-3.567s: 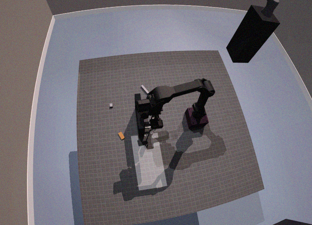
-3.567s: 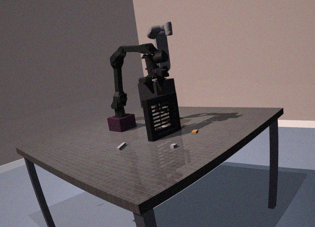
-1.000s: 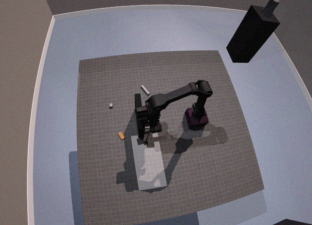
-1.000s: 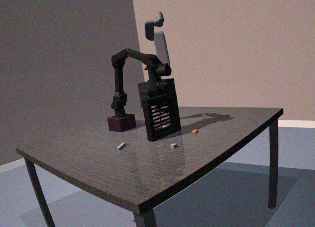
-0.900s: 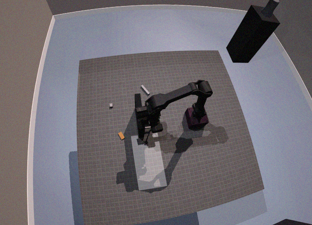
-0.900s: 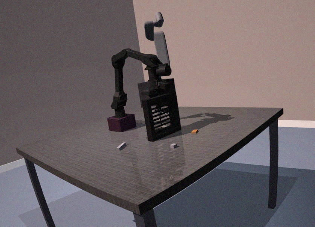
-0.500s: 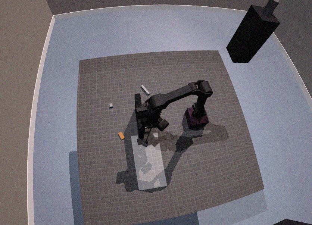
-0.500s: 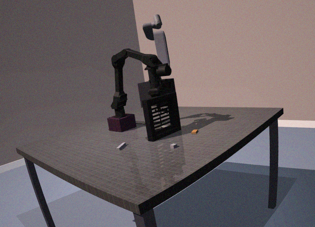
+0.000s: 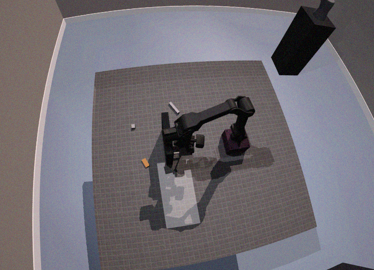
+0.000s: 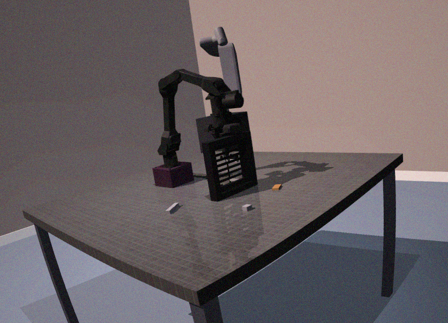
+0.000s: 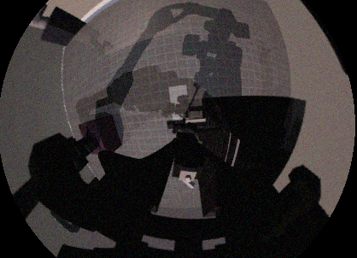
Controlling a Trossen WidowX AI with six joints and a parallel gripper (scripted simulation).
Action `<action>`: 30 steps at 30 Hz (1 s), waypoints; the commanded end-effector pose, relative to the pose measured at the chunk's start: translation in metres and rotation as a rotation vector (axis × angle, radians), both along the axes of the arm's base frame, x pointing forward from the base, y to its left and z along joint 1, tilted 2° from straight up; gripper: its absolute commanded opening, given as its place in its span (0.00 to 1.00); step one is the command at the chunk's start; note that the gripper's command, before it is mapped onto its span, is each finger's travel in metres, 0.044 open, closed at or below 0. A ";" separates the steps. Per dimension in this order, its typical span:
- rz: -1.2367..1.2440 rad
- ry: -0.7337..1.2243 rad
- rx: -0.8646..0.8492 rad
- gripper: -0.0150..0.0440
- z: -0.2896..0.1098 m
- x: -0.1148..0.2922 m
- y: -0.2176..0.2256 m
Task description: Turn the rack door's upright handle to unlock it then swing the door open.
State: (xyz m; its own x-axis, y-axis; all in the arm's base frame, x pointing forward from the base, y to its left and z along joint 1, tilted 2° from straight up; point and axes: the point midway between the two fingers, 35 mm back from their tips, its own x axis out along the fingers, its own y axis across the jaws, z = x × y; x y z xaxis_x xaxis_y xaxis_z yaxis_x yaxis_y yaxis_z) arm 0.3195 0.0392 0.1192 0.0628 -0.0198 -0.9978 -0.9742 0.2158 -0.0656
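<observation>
The black rack frame [image 9: 165, 122] [image 10: 210, 173] stands upright on the table; in the wrist view it is the dark block [image 11: 260, 131] on the right. The slatted door [image 10: 233, 175] shows through the frame's opening; I cannot tell its exact angle. My gripper [image 11: 185, 144] is at the rack's arm-base side, pointing down, shut on the upright handle. The handle is mostly hidden between the dark fingers, so its turn is not clear. In the top view the fingertips are hidden under the wrist; in the exterior view the frame hides them.
A white bar [image 9: 173, 107] [image 10: 172, 208], a small white cube [image 9: 133, 126] [image 10: 246, 207] and an orange block [image 9: 145, 163] [image 10: 276, 187] lie around the rack. A pale rectangle [image 9: 184, 212] lies on the table beside it. The arm's purple base [image 9: 235, 142] [image 10: 173, 174] stands across from the door.
</observation>
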 end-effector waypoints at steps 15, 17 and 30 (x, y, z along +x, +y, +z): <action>0.576 0.014 -0.041 0.28 -0.001 0.000 -0.001; 0.576 0.014 -0.041 0.28 -0.001 0.000 -0.001; 0.576 0.014 -0.041 0.73 -0.001 0.000 -0.001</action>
